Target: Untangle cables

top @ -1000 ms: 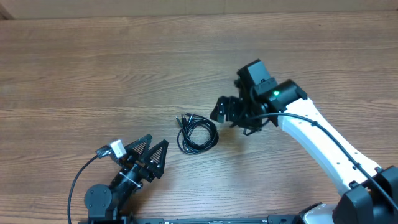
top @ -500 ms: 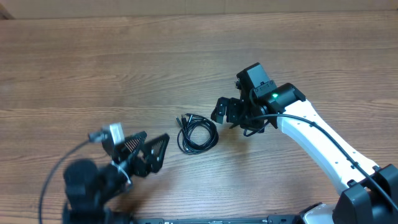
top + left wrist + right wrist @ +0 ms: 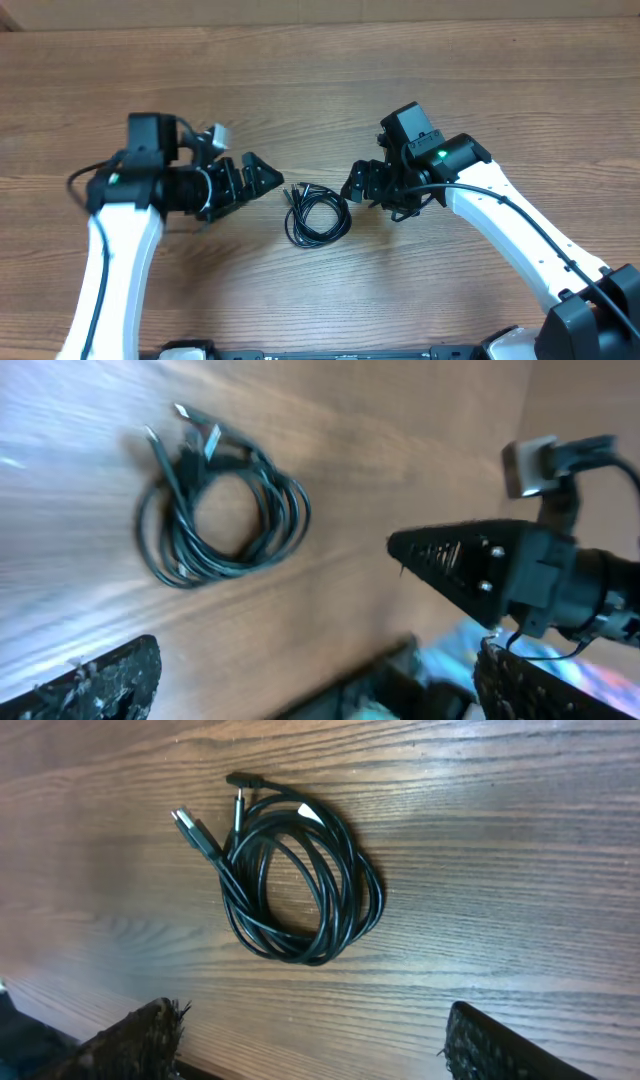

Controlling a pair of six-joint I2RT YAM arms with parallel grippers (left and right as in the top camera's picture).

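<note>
The cables lie in one small black coil on the wooden table, plug ends sticking out at its upper left. My left gripper stands just left of the coil, open and pointing at it. To the coil's right is my right gripper, also open, a short gap away. The left wrist view shows the coil ahead of the open left gripper, with the right arm's fingers beyond it. In the right wrist view the coil lies ahead of the open right gripper. Neither gripper touches the cables.
The wooden table stretches back to a pale wall strip along the top. The white right arm runs off to the lower right, the white left arm to the lower left. Thick black arm wires trail along both.
My left arm has swung up from the front edge to just left of the coil, its gripper now aimed at it. The right gripper has hardly shifted. The coil has not moved.
</note>
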